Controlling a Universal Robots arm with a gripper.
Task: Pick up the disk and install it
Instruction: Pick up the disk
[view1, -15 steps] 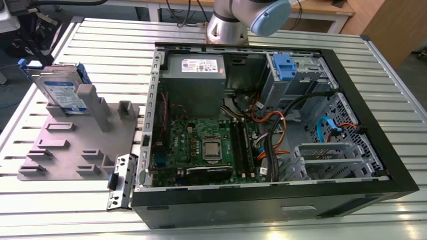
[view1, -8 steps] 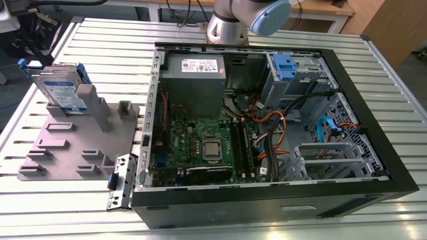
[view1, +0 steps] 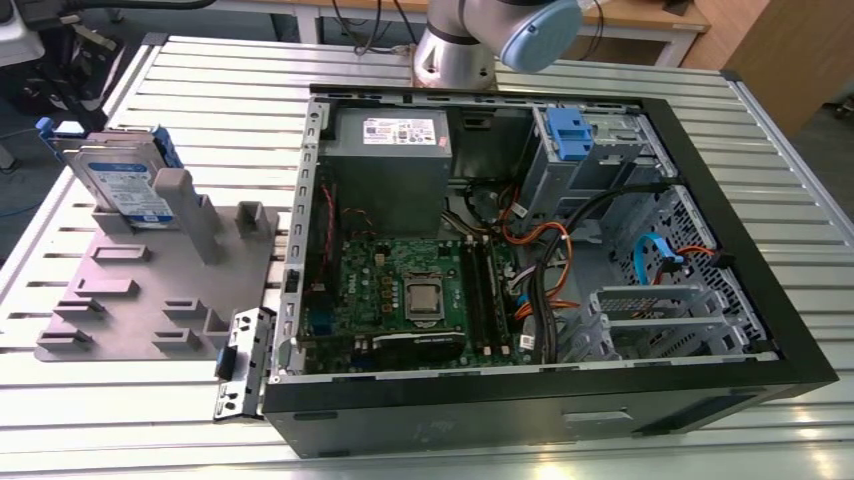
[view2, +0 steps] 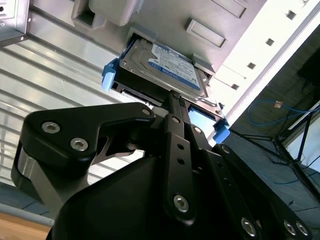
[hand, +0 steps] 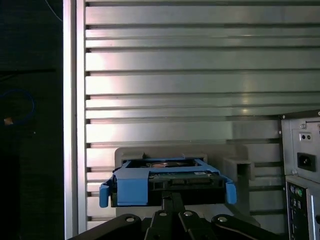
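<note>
Pick-up is in hand: the jaws look closed and empty, just short of the disk (hand: 165, 182) at the first wrist view's lower centre, so a grasp would need them opened.

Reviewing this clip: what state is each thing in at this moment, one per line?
disk: standing on edge in the grey holder, not gripped, not installed.
gripper: shut, holding nothing, pointed at the disk.
computer case: lying on its side, open, side panel off.
blue bracket: seated in the case's drive cage.
</note>
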